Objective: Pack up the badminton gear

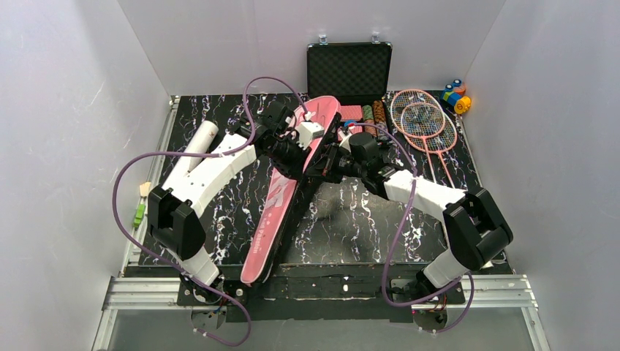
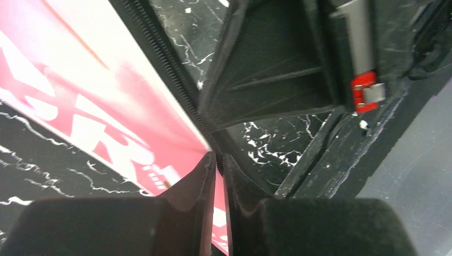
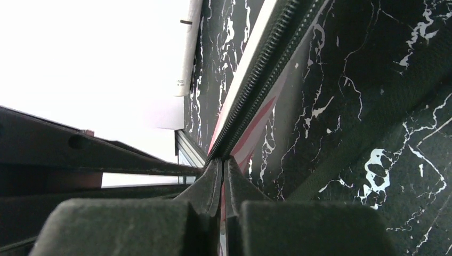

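The overhead view takes in the whole layout. The pink racket-shaped fabric bag (image 1: 274,205) lies on a slant from the upper centre of the frame down to the lower left of centre. Both arms meet over its upper half: the left gripper (image 1: 298,162) comes in from the left and the right gripper (image 1: 324,165) from the right. Whether either tool is closed cannot be told from above.

The wrist views settle that. In the left wrist view, the left gripper (image 2: 218,160) has its fingers pressed together on the bag's black zipper edge. The pink printed face of the bag (image 2: 80,80) fills the upper left, and the right gripper's black fingers are at upper centre. In the right wrist view, the right gripper (image 3: 223,162) likewise pinches the zipper edge, which runs up and away towards the top of the frame.

The overhead view shows the rest:
- two pink-framed thin rackets (image 1: 424,121) overlapping at the upper right;
- a long white tube (image 1: 201,139) at the upper left;
- an open black hard case (image 1: 349,72) at the top centre;
- small colourful toy blocks (image 1: 457,95) in the far right corner.

Everything sits on a black white-veined table (image 1: 365,227), enclosed by plain white walls (image 1: 66,110).
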Controlling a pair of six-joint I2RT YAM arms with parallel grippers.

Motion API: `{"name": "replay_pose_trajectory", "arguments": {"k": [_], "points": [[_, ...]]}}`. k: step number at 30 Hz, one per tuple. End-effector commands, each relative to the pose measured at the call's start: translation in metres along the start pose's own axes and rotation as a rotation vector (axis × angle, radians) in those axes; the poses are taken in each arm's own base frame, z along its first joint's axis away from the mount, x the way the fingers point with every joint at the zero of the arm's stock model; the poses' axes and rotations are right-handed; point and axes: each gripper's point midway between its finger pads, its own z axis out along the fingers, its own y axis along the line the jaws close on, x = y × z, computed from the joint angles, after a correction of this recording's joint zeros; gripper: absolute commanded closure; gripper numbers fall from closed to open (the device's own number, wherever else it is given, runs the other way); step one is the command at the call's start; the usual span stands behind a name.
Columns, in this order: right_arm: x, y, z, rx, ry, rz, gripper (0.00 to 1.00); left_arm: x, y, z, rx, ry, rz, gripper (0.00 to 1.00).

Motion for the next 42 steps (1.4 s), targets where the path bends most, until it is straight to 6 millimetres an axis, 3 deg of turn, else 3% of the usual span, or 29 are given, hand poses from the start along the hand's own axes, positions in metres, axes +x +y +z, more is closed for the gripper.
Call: {"name": "replay_pose_trajectory", "arguments": {"k": [1, 4, 9, 13, 16, 18, 19, 21, 24, 29, 37, 40, 42], "points": [[-0.009, 0.018, 0.007, -0.051, -0.030, -0.017, 0.99, -0.008, -0.025, -0.005, 0.104, -0.050, 0.022, 0.89], [-0.008, 0.014, 0.006, -0.043, -0.035, -0.013, 0.99, -0.003, -0.026, -0.005, 0.108, -0.041, 0.024, 0.89], [-0.009, 0.015, 0.004, -0.038, -0.045, -0.027, 0.99, 0.005, -0.022, -0.002, 0.089, -0.026, 0.028, 1.00], [-0.008, 0.019, 0.000, -0.006, -0.052, -0.085, 0.99, 0.012, -0.016, 0.000, 0.054, -0.011, 0.031, 0.99], [-0.004, 0.022, -0.003, 0.040, -0.059, -0.153, 0.99, 0.015, -0.009, -0.004, 0.008, -0.012, 0.027, 0.79], [-0.002, 0.024, -0.005, 0.069, -0.066, -0.192, 0.99, 0.014, -0.007, -0.010, -0.017, -0.021, 0.013, 0.53], [-0.001, 0.026, -0.007, 0.079, -0.070, -0.208, 0.99, 0.014, -0.006, -0.012, -0.024, -0.027, 0.014, 0.46], [-0.001, 0.029, -0.010, 0.091, -0.079, -0.233, 0.99, 0.017, -0.008, -0.017, -0.023, -0.033, 0.020, 0.41], [-0.001, 0.035, -0.014, 0.098, -0.094, -0.262, 0.99, 0.025, -0.015, -0.016, 0.009, -0.022, 0.021, 0.42], [0.001, 0.039, -0.018, 0.126, -0.106, -0.304, 0.99, 0.037, -0.010, -0.013, -0.007, -0.007, 0.030, 0.58], [0.004, 0.044, -0.020, 0.168, -0.111, -0.364, 0.99, 0.039, 0.000, -0.015, -0.031, -0.020, 0.014, 0.79], [0.005, 0.047, -0.020, 0.173, -0.106, -0.379, 0.99, 0.032, -0.007, -0.019, 0.015, -0.039, -0.026, 0.76], [0.007, 0.050, -0.019, 0.171, -0.100, -0.391, 0.99, 0.025, -0.011, -0.023, 0.035, -0.066, -0.037, 0.62]]}}
